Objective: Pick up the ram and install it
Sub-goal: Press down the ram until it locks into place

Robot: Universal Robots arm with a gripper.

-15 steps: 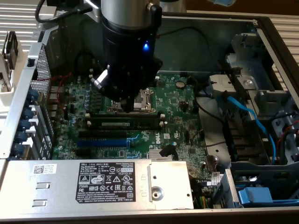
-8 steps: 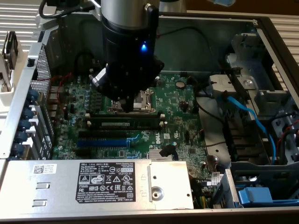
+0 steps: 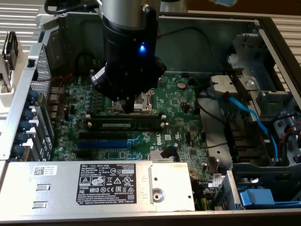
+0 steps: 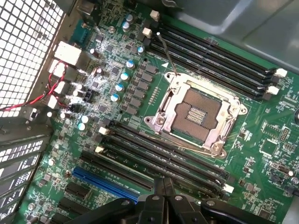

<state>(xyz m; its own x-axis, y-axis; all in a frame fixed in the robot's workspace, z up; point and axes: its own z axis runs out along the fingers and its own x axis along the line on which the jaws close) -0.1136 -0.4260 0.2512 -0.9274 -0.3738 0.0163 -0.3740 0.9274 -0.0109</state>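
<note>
One gripper was in use, and its fingers were pressed together with nothing between them. I held it low over the motherboard, above the memory bank nearer the power supply, beside the CPU socket, so that the wrist camera took in both banks.

The ram was not in my grasp. In the exterior view it lay seated lengthwise in one of the black memory slots just beyond my fingertips, on the side toward the power supply, with its whitish label strip facing outward and the white end clips standing at its ends. I judged that the stick rested in the slot because that is where it has to go; whether the clips were fully latched could not be told.

Beyond the ram, farther from the tool, ran the blue expansion slot (not part of this job). On the opposite side of the socket sat a second bank of slots, all unfilled.

Closed fingers suited pressing down rather than grasping, as I judged it, since a shut tip presents a narrow, stiff edge. No contact between fingertips and stick was visible.
</note>
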